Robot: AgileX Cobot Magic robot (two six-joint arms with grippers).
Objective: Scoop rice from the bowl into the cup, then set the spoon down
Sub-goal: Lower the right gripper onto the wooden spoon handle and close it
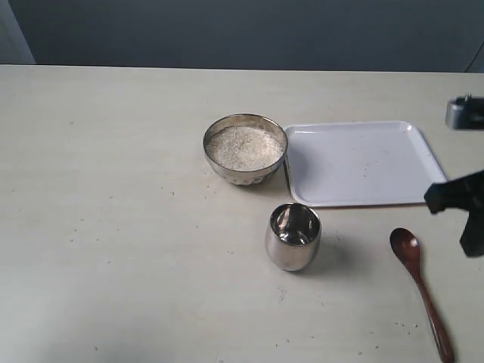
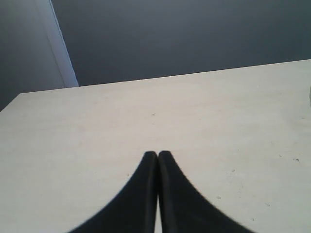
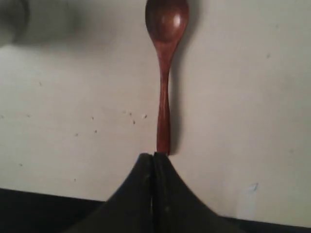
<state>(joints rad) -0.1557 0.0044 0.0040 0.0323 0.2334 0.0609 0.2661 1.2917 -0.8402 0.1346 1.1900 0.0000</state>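
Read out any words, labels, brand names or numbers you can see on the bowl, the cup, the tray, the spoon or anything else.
None can be read.
The bowl, the cup, the white tray, the spoon and the table carry no text.
The left gripper and the right gripper are plain black, with no markings.

Looks like a robot test room or lab, not a home kitchen. Plain pale desk (image 1: pixel 113 227) with tiny dark specks on it. Flat dark grey wall (image 1: pixel 249 30) right behind the desk, with one lighter strip (image 1: pixel 11 34) at the left. Black robot arm (image 1: pixel 457 198) poking in at the right edge. Just a few kitchen things set out on the desk: metal bowl (image 1: pixel 242 175) of rice (image 1: pixel 244 147), shiny cup (image 1: pixel 293 246), white tray (image 1: pixel 355 162), brown wooden spoon (image 1: pixel 420 287).
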